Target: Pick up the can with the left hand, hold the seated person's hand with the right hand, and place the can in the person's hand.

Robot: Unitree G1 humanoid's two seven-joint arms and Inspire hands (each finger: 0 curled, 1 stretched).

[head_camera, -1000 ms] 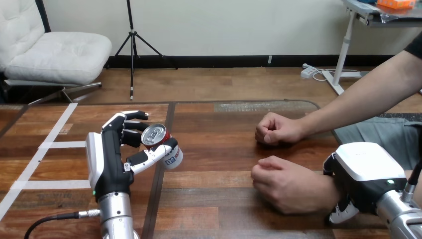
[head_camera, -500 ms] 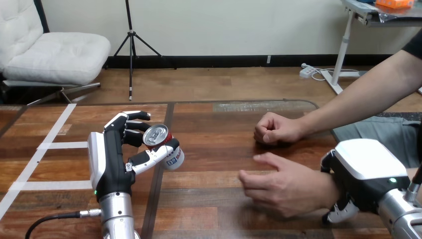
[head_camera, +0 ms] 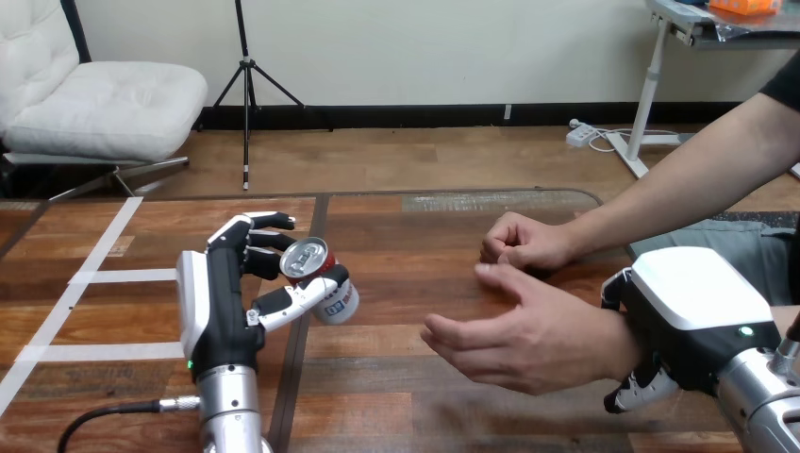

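Note:
A red and white can (head_camera: 316, 274) hangs tilted above the wooden table (head_camera: 415, 415), left of centre, in my left hand (head_camera: 219, 304), whose fingers and thumb are curled round it. At the lower right my right hand (head_camera: 698, 316) sits over the person's wrist (head_camera: 630, 344), with its fingers (head_camera: 634, 394) curled under it. The person's near hand (head_camera: 528, 335) is held out to the left above the table, fingers spread and loosely open, a gap of bare table away from the can. The person's far hand (head_camera: 517, 243) rests on the table as a fist.
White tape strips (head_camera: 104, 351) cross the table's left part. A dark seam (head_camera: 300, 330) runs front to back under the can. The person's far forearm (head_camera: 679, 189) reaches in from the upper right.
The person's near hand has opened from a fist and moved left and up, my right hand moving along at its wrist. My left hand has carried the can a little to the right.

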